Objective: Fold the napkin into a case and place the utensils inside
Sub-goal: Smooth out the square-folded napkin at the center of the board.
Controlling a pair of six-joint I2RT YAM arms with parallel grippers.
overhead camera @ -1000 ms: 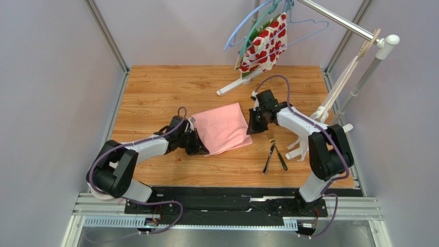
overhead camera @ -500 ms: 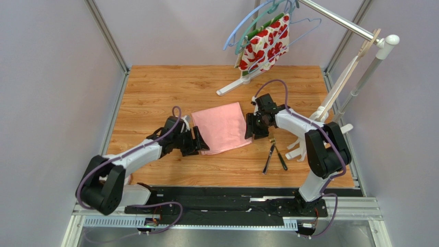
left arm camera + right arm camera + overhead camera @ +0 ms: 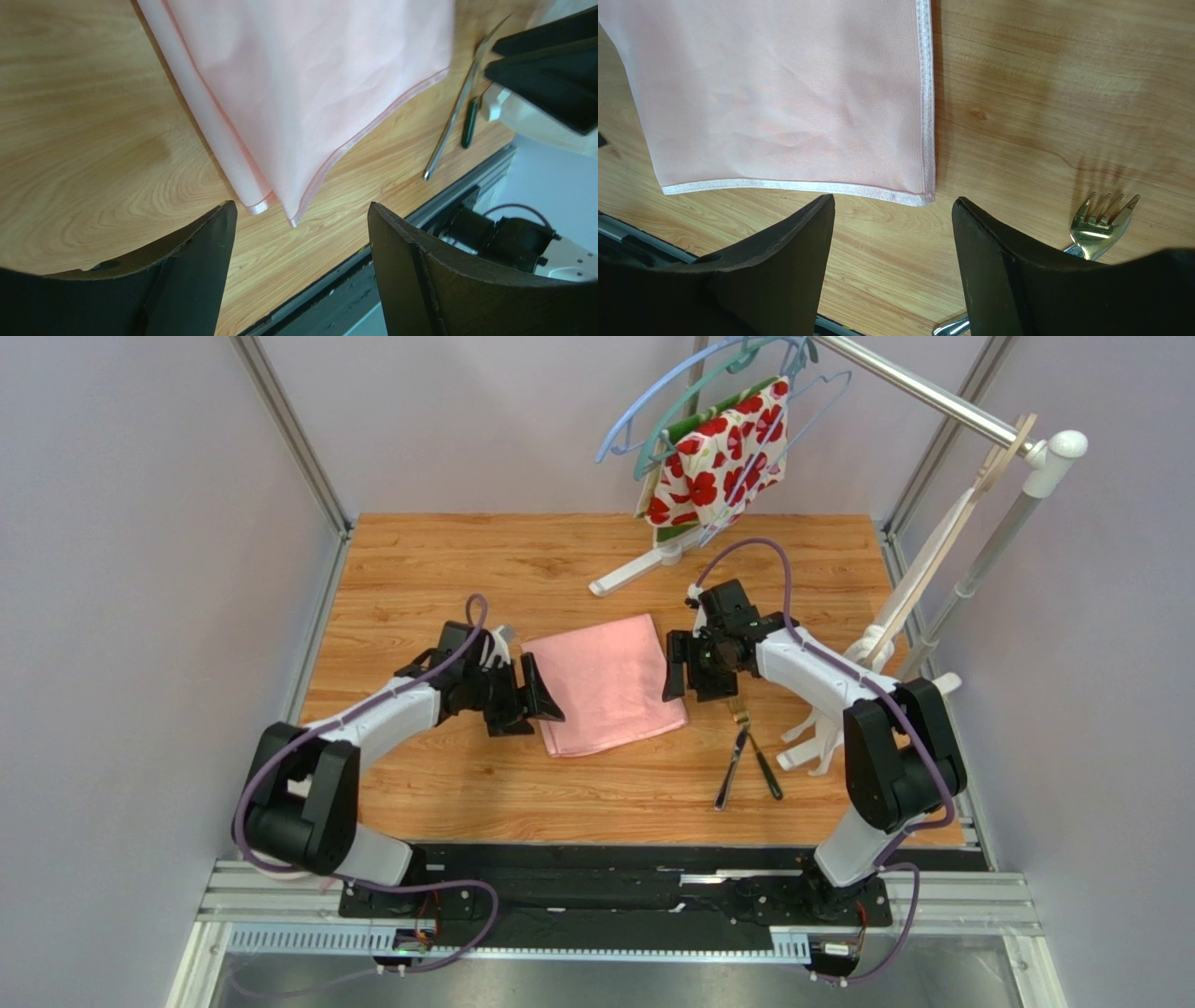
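**Between left claw [image 3: 542, 693] and right claw [image 3: 675, 669]: napkin [image 3: 606, 682] lying free**

Nearest the arms' bases, the utensils [image 3: 728, 767] lie crossed on the bench [image 3: 421, 574], fork [image 3: 1104, 220] tines just beside the right claw. Both claws are released, jaws spread and empty. The pink napkin, doubled over, lies flat between them, and each claw has a near corner of it just beyond its fingertips, untouched. Pale walls enclose the wood-grain bench. At the far side, a red-and-white floral cloth [image 3: 723, 455] hangs among hangers on a rack [image 3: 912, 385].
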